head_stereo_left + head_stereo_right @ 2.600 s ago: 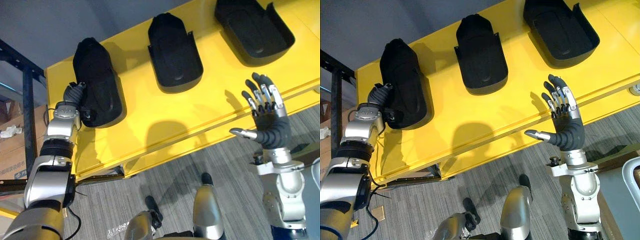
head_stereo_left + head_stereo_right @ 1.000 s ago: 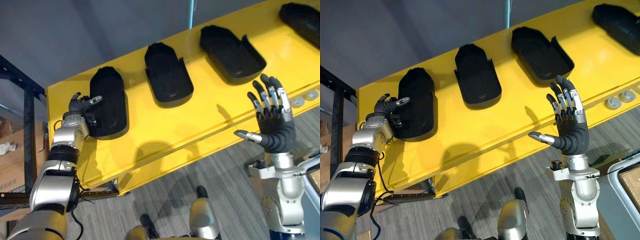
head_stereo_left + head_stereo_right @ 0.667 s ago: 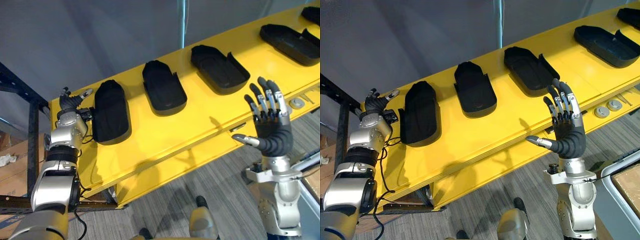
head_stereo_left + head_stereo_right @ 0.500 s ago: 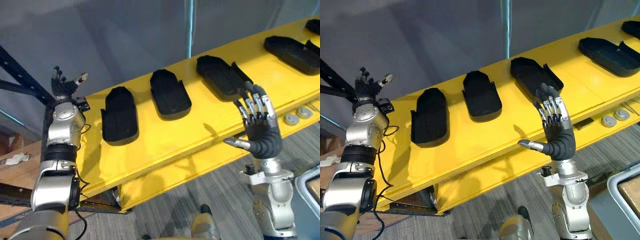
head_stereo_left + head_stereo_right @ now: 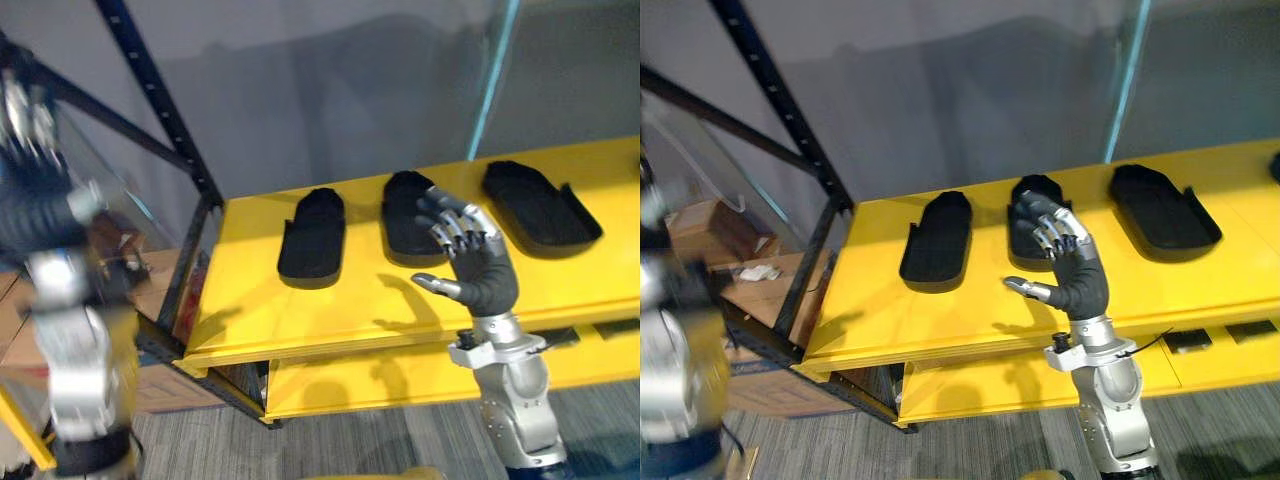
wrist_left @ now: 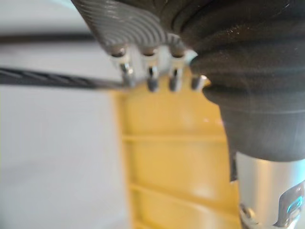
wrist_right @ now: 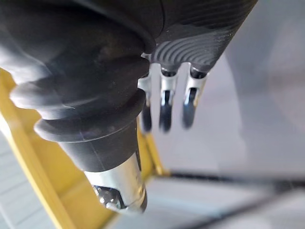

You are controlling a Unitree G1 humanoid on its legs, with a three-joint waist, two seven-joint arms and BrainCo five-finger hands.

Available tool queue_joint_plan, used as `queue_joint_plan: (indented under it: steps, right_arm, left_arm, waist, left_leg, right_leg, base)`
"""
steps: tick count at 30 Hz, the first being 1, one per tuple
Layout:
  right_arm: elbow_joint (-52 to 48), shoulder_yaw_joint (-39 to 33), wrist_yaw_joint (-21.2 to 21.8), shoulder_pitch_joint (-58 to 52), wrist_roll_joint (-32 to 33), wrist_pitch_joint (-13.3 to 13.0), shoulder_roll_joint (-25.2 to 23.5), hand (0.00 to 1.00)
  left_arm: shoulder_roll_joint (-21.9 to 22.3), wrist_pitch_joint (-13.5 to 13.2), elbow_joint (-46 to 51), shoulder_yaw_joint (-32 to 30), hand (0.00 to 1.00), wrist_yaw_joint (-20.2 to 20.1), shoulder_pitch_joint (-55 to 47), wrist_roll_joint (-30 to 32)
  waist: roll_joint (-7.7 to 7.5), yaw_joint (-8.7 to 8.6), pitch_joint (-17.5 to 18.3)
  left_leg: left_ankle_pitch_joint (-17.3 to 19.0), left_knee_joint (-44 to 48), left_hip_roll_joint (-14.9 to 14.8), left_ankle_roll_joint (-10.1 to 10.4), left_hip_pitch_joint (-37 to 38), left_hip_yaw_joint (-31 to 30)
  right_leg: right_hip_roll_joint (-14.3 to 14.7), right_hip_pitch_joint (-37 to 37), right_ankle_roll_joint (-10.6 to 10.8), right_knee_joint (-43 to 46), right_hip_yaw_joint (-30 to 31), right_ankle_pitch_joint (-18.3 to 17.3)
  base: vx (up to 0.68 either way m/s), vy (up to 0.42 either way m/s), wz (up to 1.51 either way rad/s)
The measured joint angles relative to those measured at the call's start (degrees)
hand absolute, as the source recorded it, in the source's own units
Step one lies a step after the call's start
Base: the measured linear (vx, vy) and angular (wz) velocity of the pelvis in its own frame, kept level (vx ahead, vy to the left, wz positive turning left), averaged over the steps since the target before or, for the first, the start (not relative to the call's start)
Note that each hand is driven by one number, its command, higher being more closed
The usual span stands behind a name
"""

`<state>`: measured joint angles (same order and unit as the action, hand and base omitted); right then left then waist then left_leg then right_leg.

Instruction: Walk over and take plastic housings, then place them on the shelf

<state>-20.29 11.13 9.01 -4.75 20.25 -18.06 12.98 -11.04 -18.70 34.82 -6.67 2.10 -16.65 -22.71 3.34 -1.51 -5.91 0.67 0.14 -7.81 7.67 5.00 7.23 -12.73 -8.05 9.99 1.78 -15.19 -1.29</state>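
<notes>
The three black plastic housings (image 5: 312, 238), in a row on the yellow shelf (image 5: 330, 310) at centre frame, look light, stiff and slick, best pinched across a thin side wall; the right hand (image 5: 485, 278) hovers spread and empty before the middle one, the left hand (image 5: 28, 150) raised at upper left, fingers loose.

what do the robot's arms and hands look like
The right arm and left arm are rounded silver-grey segments. The right hand and left hand each have a dark ribbed cover over the wrist and back, silver fingers with dark tips, and a separate thumb.
</notes>
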Motion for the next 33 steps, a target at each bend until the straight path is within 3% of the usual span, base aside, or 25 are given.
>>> queue_joint_plan:
  steps: [3,6,11,14,18,24,33]
  right_arm:
    - [3.80,4.81,-1.78,-0.60,-0.96,2.42,-2.20,1.00]
    - [8.41,8.96,-5.33,-0.77,-1.75,2.91,-2.63,1.00]
    - [17.35,11.12,-11.67,0.02,-1.85,2.80,-2.14,1.00]
    - [22.95,13.26,-14.72,2.61,-1.86,2.75,-2.22,1.00]
    - [27.77,16.12,-18.30,5.60,-1.99,1.88,-3.44,1.00]
    - [34.64,15.38,-25.23,12.94,-5.51,-2.25,-7.00,1.00]
    - [39.37,10.68,-31.86,18.44,-7.95,-2.55,-8.60,1.00]
  left_arm:
    - [2.08,0.44,-2.38,8.51,0.00,-8.16,-6.05,-0.96]
    - [2.62,0.45,-7.99,14.12,0.00,-11.47,-8.86,-1.68]
    - [2.77,-0.20,-15.63,17.15,0.00,-8.80,-9.46,-0.99]
    - [2.67,-1.98,-18.39,17.26,0.00,-6.10,-10.26,1.16]
    - [2.57,-4.67,-20.11,19.25,0.00,-5.58,-10.23,1.45]
    - [2.44,-4.92,-20.50,21.87,0.00,-5.10,-9.17,2.97]
    - [2.50,-4.88,-21.49,23.21,0.00,-4.31,-9.03,2.91]
  waist:
    - [-1.50,0.95,0.04]
    - [-2.07,1.33,-0.15]
    - [-2.79,2.30,-0.20]
    - [-3.04,3.10,-0.38]
    - [-3.79,5.10,-1.62]
    - [-3.66,6.13,-4.89]
    - [-2.77,7.10,-5.82]
  left_leg:
    - [-1.75,-1.84,0.42,-0.10,-1.17,-1.90]
    - [-2.49,-2.84,0.52,0.36,-1.46,-2.05]
    - [-2.84,-2.69,0.51,0.62,-3.34,-4.14]
    - [-2.84,-2.67,0.66,0.62,-4.13,-5.11]
    - [-2.94,-2.69,0.92,0.55,-5.23,-6.58]
    - [-3.89,-2.74,0.99,0.42,-6.35,-7.64]
    - [-4.57,-2.60,1.00,0.47,-7.08,-8.37]
  right_leg:
    - [-0.08,0.26,0.03,-0.48,-2.20,-0.01]
    - [-0.11,0.40,-0.14,-0.41,-2.53,0.24]
    - [0.03,1.15,0.28,-0.16,-4.79,0.69]
    - [0.00,1.25,0.27,-0.15,-5.57,0.68]
    - [-0.16,1.54,-0.59,0.36,-7.13,0.16]
    - [-0.31,2.34,-1.01,1.53,-8.35,-0.13]
    - [-0.31,2.97,-1.04,2.07,-8.64,-0.15]
  base:
    - [-0.02,-0.014,0.41]
    - [0.02,0.002,0.07]
    - [0.06,-0.014,0.21]
    - [0.03,-0.005,0.15]
    - [-0.01,-0.004,0.18]
    - [-0.04,-0.004,0.11]
    - [0.00,-0.005,0.02]
